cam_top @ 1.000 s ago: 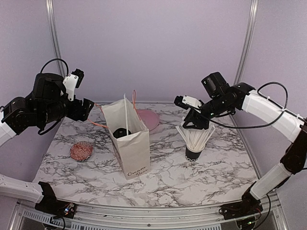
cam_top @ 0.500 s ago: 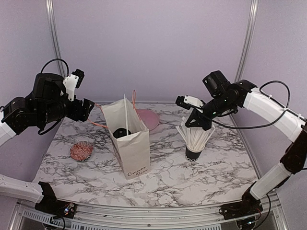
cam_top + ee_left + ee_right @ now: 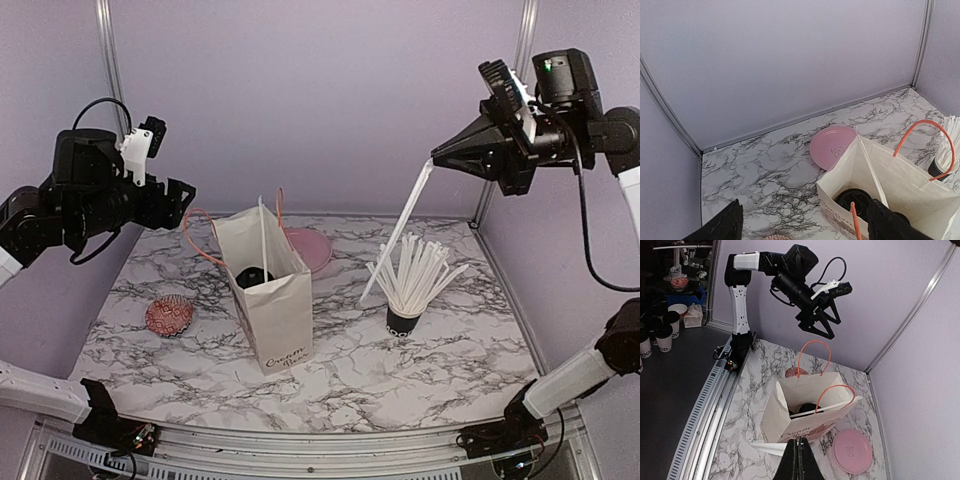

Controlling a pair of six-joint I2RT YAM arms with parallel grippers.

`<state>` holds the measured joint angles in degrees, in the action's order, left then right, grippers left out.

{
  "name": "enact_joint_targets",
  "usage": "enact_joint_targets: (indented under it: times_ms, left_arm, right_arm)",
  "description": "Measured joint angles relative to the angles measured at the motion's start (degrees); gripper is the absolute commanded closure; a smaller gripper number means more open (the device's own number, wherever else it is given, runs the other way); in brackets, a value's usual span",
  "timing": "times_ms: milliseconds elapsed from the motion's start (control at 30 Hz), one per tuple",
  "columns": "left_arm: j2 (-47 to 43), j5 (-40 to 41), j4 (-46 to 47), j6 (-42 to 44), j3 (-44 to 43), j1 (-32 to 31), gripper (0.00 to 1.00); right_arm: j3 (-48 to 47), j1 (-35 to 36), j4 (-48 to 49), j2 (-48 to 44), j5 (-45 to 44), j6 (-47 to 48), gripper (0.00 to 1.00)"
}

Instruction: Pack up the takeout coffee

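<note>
The takeout coffee shows only as black lids (image 3: 255, 275) deep inside the white paper bag (image 3: 272, 310); the cups' sides are hidden. The lids also show in the left wrist view (image 3: 856, 200) and the right wrist view (image 3: 807, 409). A white straw stands in the bag (image 3: 263, 238). My right gripper (image 3: 437, 158) is high at the upper right, shut on one white straw (image 3: 400, 225) that hangs down toward the table; the right wrist view shows its jaws (image 3: 798, 441) pinched on it (image 3: 769, 447). My left gripper (image 3: 178, 208) is open and empty, raised left of the bag (image 3: 805, 232).
A black cup of white straws (image 3: 405, 318) stands right of the bag. A pink plate (image 3: 312, 247) lies behind the bag. A red patterned round thing (image 3: 169, 315) lies at the left. The bag's orange handles (image 3: 195, 228) stick up. Purple walls close in the back and sides.
My right arm has risen up and to the right, pulling one straw out of the black cup. My left arm has risen slightly. The bag's left handle now stands higher.
</note>
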<state>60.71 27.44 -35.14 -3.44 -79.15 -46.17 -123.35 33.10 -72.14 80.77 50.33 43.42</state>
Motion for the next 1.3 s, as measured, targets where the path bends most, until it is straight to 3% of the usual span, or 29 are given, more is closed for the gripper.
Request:
enact_joint_targets:
  times_ms: [133,267,467,633,833,1300]
  left_arm:
    - [0.0,0.0,-0.1,-0.7,-0.3,0.0,0.14]
    - [0.0,0.0,-0.1,-1.3,-0.3,0.0,0.14]
    - [0.0,0.1,-0.1,-1.5,-0.3,0.0,0.13]
    - [0.0,0.1,-0.1,-1.5,-0.3,0.0,0.13]
    - [-0.3,0.5,-0.1,-1.5,1.7,0.0,0.13]
    - [-4.4,2.1,-0.3,-1.5,6.1,0.0,0.13]
  right_arm:
    - [-7.1,0.7,-0.8,4.8,7.8,0.1,1.0]
    - [-9.2,3.9,-0.3,11.2,10.2,-0.8,1.0]
    - [-10.1,9.4,3.4,18.5,9.7,-5.0,1.0]
    - [-11.5,10.2,15.1,19.5,9.2,-13.0,1.0]
    - [-20.4,10.1,29.2,22.2,8.5,-21.4,1.0]
    - [-15.8,12.1,33.7,33.7,0.5,-25.9,1.0]
